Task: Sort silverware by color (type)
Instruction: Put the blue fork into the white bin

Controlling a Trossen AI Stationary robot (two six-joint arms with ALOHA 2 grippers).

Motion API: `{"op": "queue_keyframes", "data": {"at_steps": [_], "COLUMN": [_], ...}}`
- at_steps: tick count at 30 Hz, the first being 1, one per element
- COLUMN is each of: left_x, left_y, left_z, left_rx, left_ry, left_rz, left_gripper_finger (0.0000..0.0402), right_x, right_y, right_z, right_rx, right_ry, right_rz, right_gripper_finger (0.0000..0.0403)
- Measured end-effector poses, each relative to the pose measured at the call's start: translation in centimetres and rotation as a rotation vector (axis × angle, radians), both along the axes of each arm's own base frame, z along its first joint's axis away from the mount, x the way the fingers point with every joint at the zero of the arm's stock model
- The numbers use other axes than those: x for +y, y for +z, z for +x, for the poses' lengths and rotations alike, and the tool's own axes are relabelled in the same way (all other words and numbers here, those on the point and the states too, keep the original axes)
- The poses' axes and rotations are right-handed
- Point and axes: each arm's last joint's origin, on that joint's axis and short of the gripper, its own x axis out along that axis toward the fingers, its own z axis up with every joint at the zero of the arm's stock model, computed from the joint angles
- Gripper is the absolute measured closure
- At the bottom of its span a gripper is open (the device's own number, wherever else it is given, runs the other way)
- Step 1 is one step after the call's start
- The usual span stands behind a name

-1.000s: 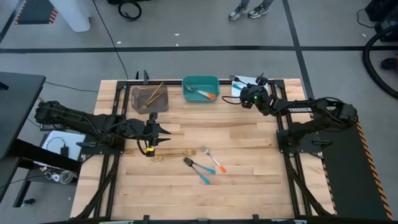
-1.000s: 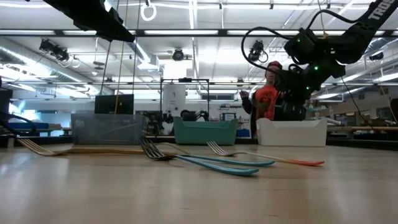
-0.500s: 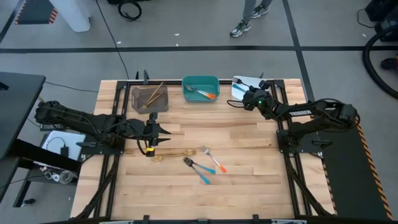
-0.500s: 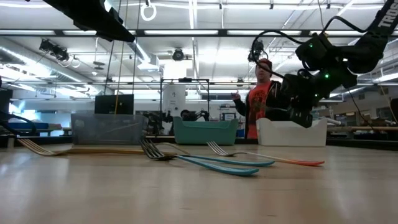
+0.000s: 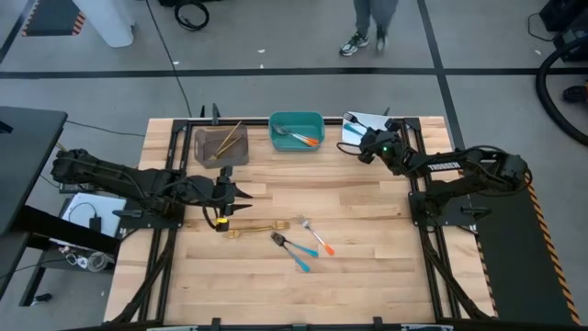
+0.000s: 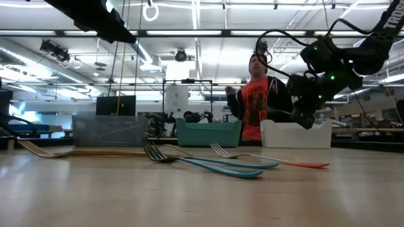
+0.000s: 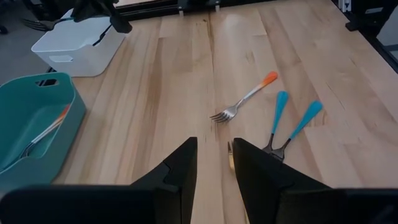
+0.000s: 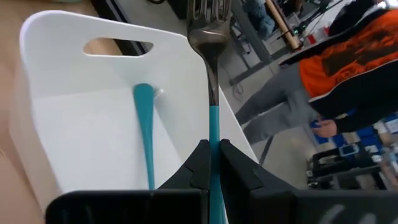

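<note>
Blue-handled fork in hand over white bin

grey floor, ceiling strip lights

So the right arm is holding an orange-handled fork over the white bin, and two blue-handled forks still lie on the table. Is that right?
Not quite: the fork in the right gripper has a blue handle, not orange, as the right wrist view shows. It is indeed held over the white bin, and two blue-handled forks still lie on the table.
</note>
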Motion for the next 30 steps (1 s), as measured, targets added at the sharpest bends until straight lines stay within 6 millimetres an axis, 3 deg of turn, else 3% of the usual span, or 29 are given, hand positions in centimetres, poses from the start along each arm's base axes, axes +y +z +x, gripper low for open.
{"op": "queue_keyframes", "data": {"at_steps": [30], "left_x": [0.0], "left_y": [0.0], "left_z": [0.0], "left_rx": [0.003], "left_ry": [0.0], "left_rz": [0.001], "left_gripper_finger": [0.029], "right_x": [-1.4], "right_y": [-1.2], "right_z": [-1.9], "right_rx": [-0.177], "right_ry": [-0.074], "right_rz": [0.219], "right_gripper_finger": [0.038]}}
